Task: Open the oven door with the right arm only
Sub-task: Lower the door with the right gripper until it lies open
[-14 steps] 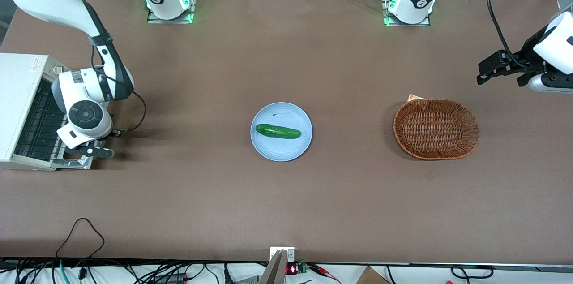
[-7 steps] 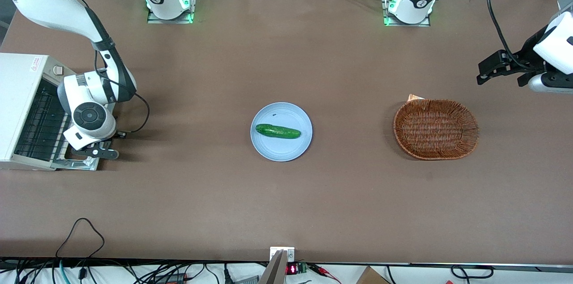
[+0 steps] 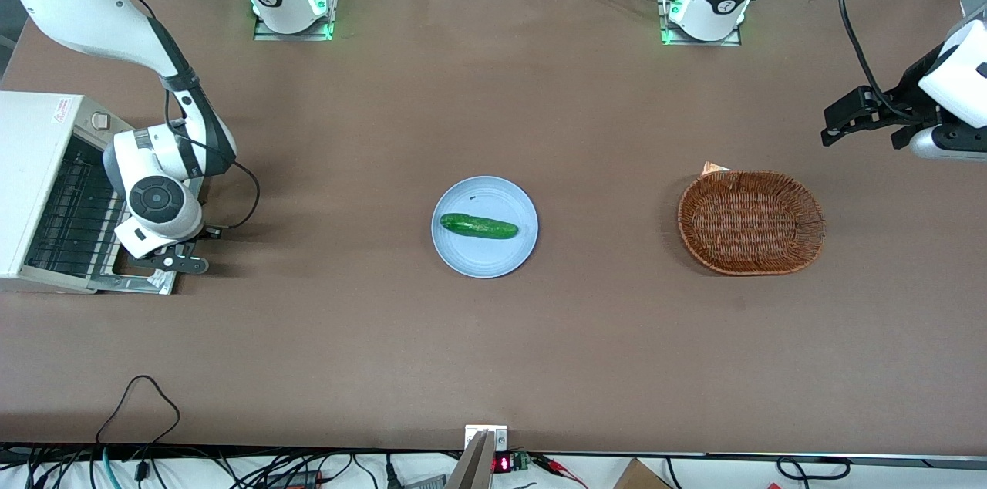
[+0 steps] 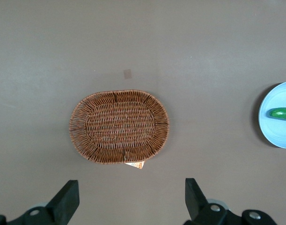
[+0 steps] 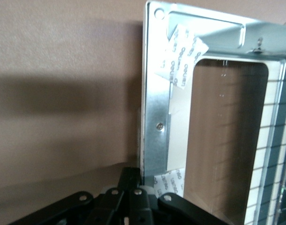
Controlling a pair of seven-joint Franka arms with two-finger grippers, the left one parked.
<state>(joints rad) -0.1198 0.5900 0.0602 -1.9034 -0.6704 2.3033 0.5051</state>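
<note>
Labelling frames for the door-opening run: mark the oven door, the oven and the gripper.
oven door [image 5: 154, 108]: right wrist view, on its metal frame strip beside the glass window.
oven [image 3: 31, 157]: front view, on its off-white top panel.
gripper [image 3: 173, 263]: front view, on its black fingers at the door's free edge.

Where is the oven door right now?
The oven door lies folded down flat in front of the oven, at the working arm's end of the table, with the end effector at its outer edge.
</note>
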